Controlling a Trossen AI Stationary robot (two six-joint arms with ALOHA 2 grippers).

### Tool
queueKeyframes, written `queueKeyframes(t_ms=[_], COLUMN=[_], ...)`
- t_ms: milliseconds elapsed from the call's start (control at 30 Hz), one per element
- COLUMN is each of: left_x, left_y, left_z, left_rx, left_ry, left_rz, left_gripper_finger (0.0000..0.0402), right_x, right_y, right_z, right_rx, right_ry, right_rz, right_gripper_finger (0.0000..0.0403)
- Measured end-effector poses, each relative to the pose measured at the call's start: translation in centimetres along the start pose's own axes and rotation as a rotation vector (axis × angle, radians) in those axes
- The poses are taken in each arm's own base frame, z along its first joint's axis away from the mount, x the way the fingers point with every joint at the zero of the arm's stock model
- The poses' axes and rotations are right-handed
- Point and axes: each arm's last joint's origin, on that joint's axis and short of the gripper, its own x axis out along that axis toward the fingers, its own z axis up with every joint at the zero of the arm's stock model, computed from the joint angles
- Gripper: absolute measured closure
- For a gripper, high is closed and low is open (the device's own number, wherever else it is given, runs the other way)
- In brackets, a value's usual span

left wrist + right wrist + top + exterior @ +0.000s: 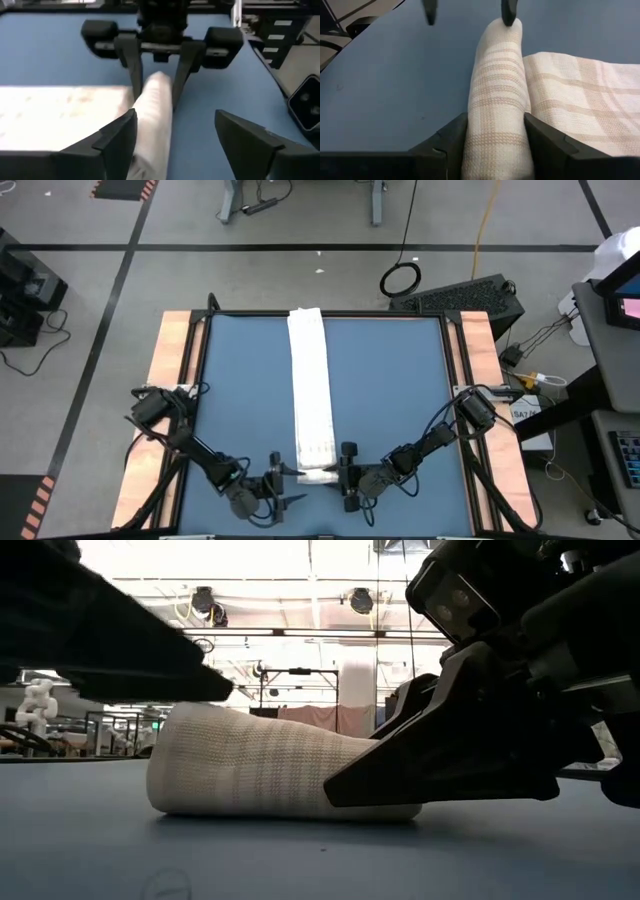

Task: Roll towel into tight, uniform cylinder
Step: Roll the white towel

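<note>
The white towel (310, 380) lies as a long strip down the middle of the blue table (240, 400), from the far edge toward the near edge. Its near end is rolled into a short roll (318, 474) that rests on the table, lying left to right. My right gripper (496, 120) is shut on the roll's right end. My left gripper (176, 117) stands open at the roll's left end (155, 115). Its far finger (117, 137) is beside the roll, and its near finger (247, 142) stands well apart from it. My left gripper's far finger (507, 12) stands right against the roll's left end; I cannot tell whether it touches. My right gripper pinches the roll's right end (495, 145) between its two fingers, one on the near side and one on the far side beside the flat strip (585, 95). The fingers come level from the table's right and lie along the roll. The roll rests on the table.
Bare blue table lies on both sides of the strip. Wooden side boards (170, 380) and a black frame border the table. In the low view, the room's equipment shows beyond the far edge.
</note>
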Motion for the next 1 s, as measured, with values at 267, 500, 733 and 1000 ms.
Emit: queueKeyframes(t_ms=[267, 500, 733, 1000], left_x=[0.7, 0.9, 1.3, 1.6], left_y=[0.0, 0.0, 0.5, 1.1], left_z=[-1.3, -0.7, -1.3, -1.7], left_rx=[0.04, 0.075, 0.034, -0.04], left_ry=[0.007, -0.04, 0.027, 0.073], left_rz=[0.053, 0.05, 0.032, 0.074], left_gripper_finger=[0.0111, 0.0111, 0.0111, 0.0111], right_x=[0.0, 0.0, 0.0, 0.0], right_y=[0.0, 0.0, 0.0, -0.1], right_z=[0.0, -0.1, -0.1, -0.1], right_rx=[0.002, 0.002, 0.001, -0.001], right_ry=[0.002, 0.004, 0.005, 0.004], right_rz=[0.0, 0.0, 0.0, -0.001], right_gripper_finger=[0.0234, 0.0234, 0.0234, 0.0234])
